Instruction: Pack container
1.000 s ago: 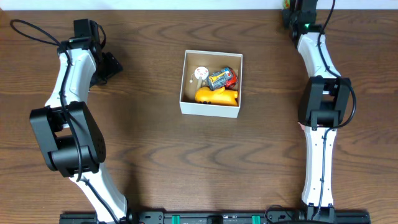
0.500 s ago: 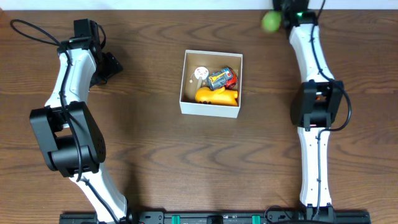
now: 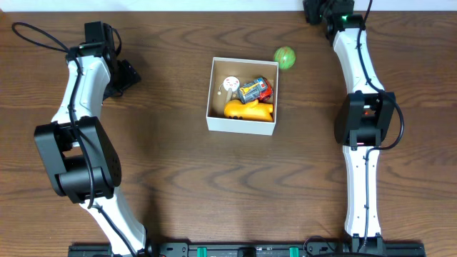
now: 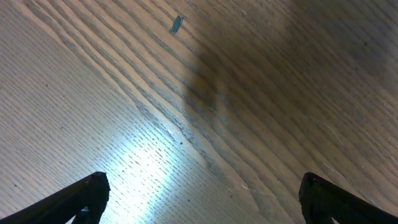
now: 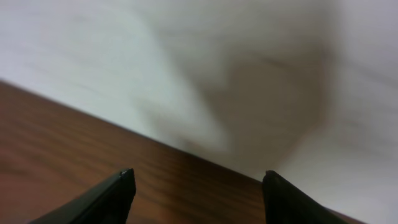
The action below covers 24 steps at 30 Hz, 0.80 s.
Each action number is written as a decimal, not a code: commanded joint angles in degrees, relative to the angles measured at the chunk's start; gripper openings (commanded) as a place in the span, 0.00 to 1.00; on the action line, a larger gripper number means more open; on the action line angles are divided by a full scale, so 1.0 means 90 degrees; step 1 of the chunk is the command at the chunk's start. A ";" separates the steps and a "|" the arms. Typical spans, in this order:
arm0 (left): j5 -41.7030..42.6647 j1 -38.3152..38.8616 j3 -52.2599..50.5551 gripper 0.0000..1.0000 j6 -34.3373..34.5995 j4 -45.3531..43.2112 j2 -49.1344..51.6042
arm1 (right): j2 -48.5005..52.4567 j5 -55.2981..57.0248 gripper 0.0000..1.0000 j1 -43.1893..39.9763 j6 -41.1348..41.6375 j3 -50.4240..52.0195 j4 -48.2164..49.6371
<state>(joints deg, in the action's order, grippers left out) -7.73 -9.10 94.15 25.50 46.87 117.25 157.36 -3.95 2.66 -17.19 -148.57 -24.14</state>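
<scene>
The container (image 3: pixel 213 96), a white-walled square box with a brown inside, stands mid-table. It holds a yellow toy (image 3: pixel 249 111), a red and grey toy car (image 3: pixel 255 89) and a small white round piece (image 3: pixel 230 83). A green ball (image 3: pixel 285 57) is just outside the box's far right corner; whether it touches the table I cannot tell. My right gripper (image 3: pixel 314 11) (image 5: pixel 196 186) is at the table's far edge, open and empty. Far to the left, my left gripper (image 3: pixel 131 76) (image 4: pixel 202 193) is open over bare wood.
A white wall (image 5: pixel 155 56) rises behind the table's far edge. The right arm (image 3: pixel 364 121) stretches along the right side and the left arm (image 3: pixel 75 135) along the left. Dark wood table (image 3: pixel 178 185) surrounds the box.
The right gripper has opened and the green ball has left it, moving from beside the gripper down and left to the box's far right corner. The left arm has not moved.
</scene>
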 commanded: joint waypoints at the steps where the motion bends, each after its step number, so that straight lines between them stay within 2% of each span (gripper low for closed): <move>1: -0.0078 -0.0022 -0.0044 0.98 0.0015 0.0017 0.0010 | -0.0053 -0.1122 0.66 0.0136 0.0007 0.0066 0.0219; 6: -0.0078 -0.0022 -0.0044 0.98 0.0015 0.0017 0.0010 | -0.0056 -0.1972 0.65 0.0328 0.0459 0.0056 0.0483; 11: -0.0078 -0.0022 -0.0044 0.98 0.0015 0.0017 0.0010 | -0.0056 -0.2761 0.61 0.0454 0.1341 0.0056 -0.0070; 18: -0.0078 -0.0022 -0.0044 0.98 0.0015 0.0017 0.0010 | -0.0202 -0.2759 0.56 0.0559 0.1336 0.0056 -0.1290; 24: -0.0078 -0.0022 -0.0044 0.98 0.0015 0.0017 0.0010 | -0.0474 -0.2705 0.63 0.0559 0.1333 0.0056 -0.1877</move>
<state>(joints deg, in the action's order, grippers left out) -7.73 -9.10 94.15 25.50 46.87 117.23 157.23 -27.29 7.42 -6.13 -148.00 -40.01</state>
